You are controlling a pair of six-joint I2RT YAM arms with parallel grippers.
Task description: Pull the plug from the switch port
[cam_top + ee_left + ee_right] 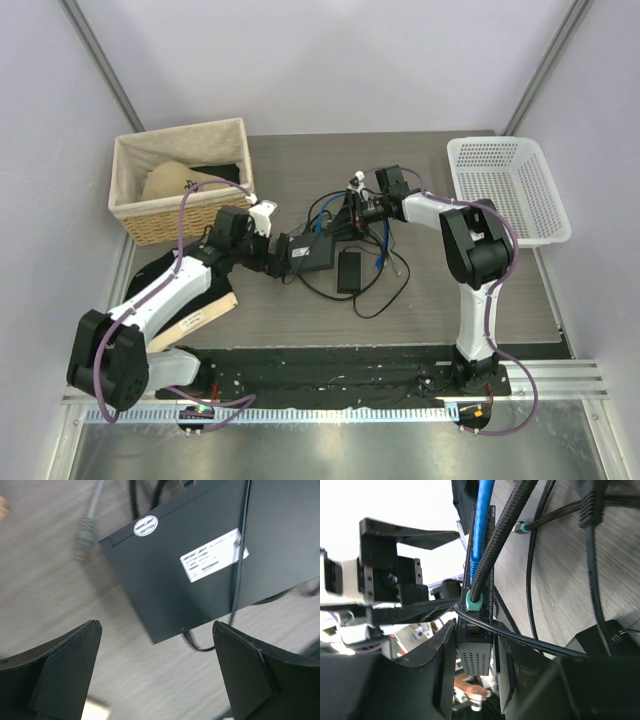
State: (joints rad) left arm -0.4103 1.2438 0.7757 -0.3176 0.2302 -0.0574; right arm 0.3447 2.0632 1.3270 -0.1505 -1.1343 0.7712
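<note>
Plug (471,574): the small connector ending the bright-blue cable (481,520). It is seated in the switch port on the narrow edge of the switch (170,585); the socket itself is hidden behind the connectors.
Handling: probably a light, rigid plastic shell, likely held in by a latch tab. The cable is limp and would strain if tugged.
Where to hold: judged best on the plug's boot, right at the switch edge, pulling straight out along the cable's line.
Right gripper (473,647): fingers pressed onto the vented end of the switch, pinching the box close to the plug.
Left gripper (156,627): fingers spread wide, holding nothing, facing the switch's face with the white label (212,555).
In the way: a black braided cable (505,525) with a green connector (476,602) is plugged into the switch right beside the plug and crosses the blue cable.
Other cords: a thin black cord (240,565) lies across the switch's labelled face. A loose grey plug (87,527) rests on the table (45,590) near the switch.
Surroundings: the adapter brick (349,270) is just beside the switch. The wicker basket (180,180) and white plastic basket (510,190) are well apart from it.
Risk: the light switch may drag along unless braced.
</note>
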